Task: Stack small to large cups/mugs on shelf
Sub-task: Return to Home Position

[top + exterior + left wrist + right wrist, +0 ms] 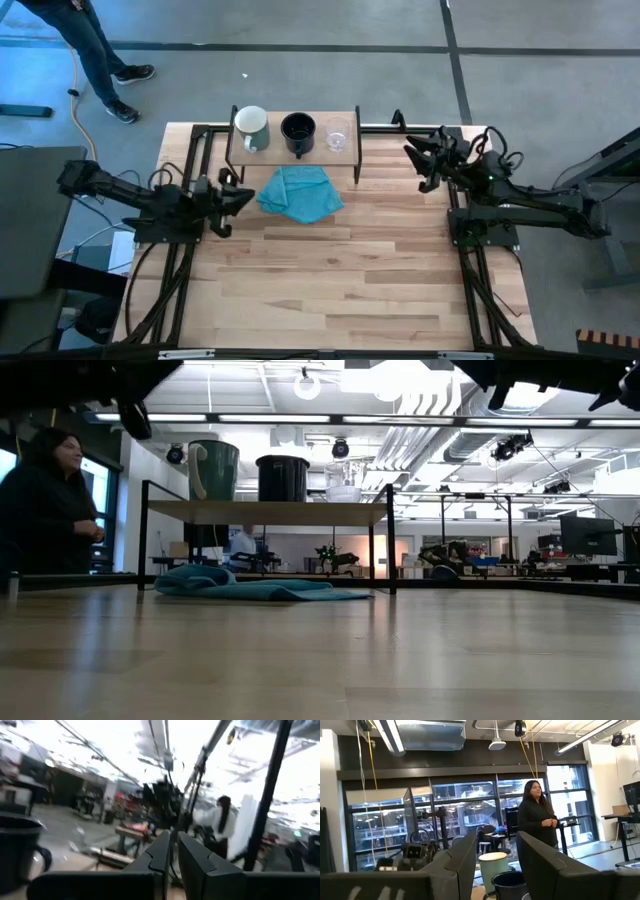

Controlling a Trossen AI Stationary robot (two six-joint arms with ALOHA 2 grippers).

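Shelf (275,146) at the counter's (330,270) far edge, carrying pale mug (251,128), black mug (298,133) and glass cup (336,139) in a row, cloth (300,193) before it; left end effector (243,197), fingers nearly together, near the left edge; right end effector (415,165), fingers apart, near the far right corner.
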